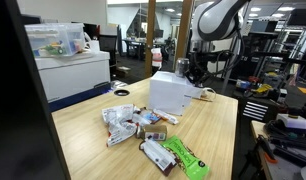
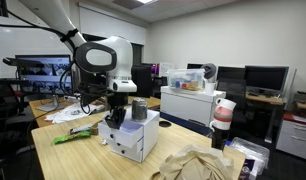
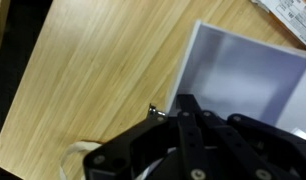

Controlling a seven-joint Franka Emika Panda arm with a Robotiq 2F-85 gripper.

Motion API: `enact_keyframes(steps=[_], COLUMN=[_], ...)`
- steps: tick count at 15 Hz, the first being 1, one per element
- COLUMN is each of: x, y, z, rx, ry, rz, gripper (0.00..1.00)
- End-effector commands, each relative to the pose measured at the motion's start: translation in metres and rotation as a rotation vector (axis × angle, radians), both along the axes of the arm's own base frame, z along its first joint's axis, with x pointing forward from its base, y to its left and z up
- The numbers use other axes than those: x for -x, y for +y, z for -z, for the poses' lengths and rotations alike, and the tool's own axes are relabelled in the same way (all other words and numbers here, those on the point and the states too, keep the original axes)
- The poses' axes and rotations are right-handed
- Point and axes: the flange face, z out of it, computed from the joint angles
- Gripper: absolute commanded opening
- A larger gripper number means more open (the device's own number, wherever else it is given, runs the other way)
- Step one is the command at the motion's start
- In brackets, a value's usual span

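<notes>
- Nearest the camera in an exterior view, a loose pile of snack packets (image 1: 123, 122) lies on the wooden bench (image 1: 83, 125), with a green packet (image 1: 184, 157) at the lower middle of the frame.
- Behind them, at the centre of the frame, a white box (image 1: 169, 94) stands upright on the bench.
- Your claw (image 1: 196, 74) hangs just behind the box's far right corner, right of centre and a little above it. Its fingers are pressed together, and nothing shows pinched between them.
- In the wrist view the dark claw fills the bottom of the frame, just beside the box's edge, which runs across the upper right. Whether the two touch cannot be told.
- Farthest back, at the upper left, a clear plastic bin (image 1: 55, 40) sits on a white cabinet (image 1: 78, 75).
</notes>
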Motion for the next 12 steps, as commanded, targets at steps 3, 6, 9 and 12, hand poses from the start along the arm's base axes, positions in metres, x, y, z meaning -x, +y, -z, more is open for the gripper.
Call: enact_keyframes(steps=[3,6,9,12], x=[0.026,0.036,0.033,0.016], y=[0.000,-0.002,-0.011,-0.019], z=[-0.007,-0.007,-0.012,-0.030], rx=[-0.041,-0.049,-0.038,-0.006], ry=[-0.002,-0.002,-0.018,-0.073], rz=[0.019,0.034,0.040,0.013], gripper=[0.00,0.00,0.00,0.00])
